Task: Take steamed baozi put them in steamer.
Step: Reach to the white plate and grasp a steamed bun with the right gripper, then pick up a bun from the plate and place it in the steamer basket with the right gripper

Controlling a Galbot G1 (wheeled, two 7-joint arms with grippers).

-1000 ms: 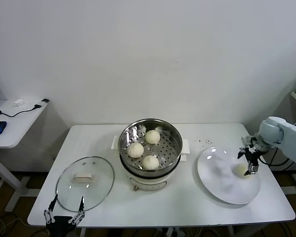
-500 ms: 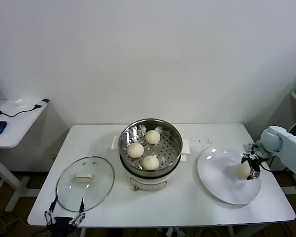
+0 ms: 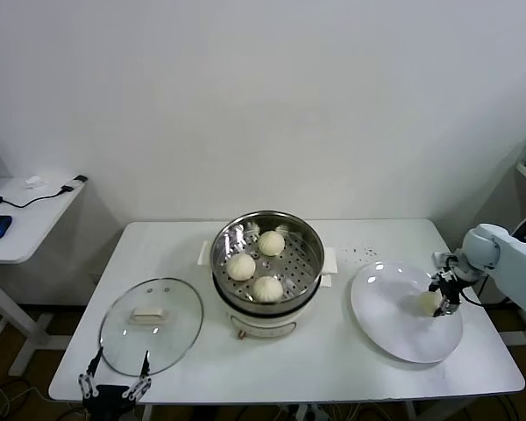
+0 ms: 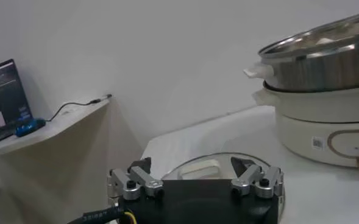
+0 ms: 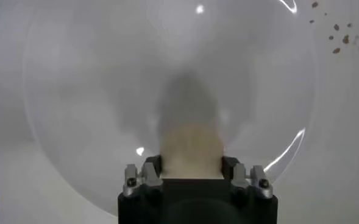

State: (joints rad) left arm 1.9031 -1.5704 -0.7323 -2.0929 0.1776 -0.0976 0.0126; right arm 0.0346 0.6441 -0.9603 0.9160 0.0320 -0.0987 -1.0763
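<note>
Since the earlier frames your right gripper [image 3: 439, 296] has dropped from above the bun down onto it, at the right side of the white plate [image 3: 387, 316]. Its fingers now are closing around both sides of the last baozi [image 3: 429, 302], not yet gripping it. The right wrist view shows the same: the cream bun [image 5: 191, 151] is between the two fingers, with the plate [image 5: 94, 91] under it. The bun is on the plate surface as far as you can tell; any lift is not clear.

Nothing else has moved. Three baozi [image 3: 261, 263] lie inside the steamer [image 3: 309, 239], on the perforated floor: one toward the back, one at left, one toward the front. The steamer stands mid-table on its white cooker base [image 3: 276, 322], well apart from the plate.

Your left gripper [image 3: 114, 383] is parked well above the near-left table edge, fingers spread wide, holding nothing. It is just in front of the glass lid [image 3: 152, 324], which lies flat on the table [image 3: 333, 360]. In the left wrist view both fingers [image 4: 136, 181] stand far apart, with the lid [image 4: 199, 167] beyond them.

Dark crumbs [image 3: 361, 253] lie on the table behind the plate.
</note>
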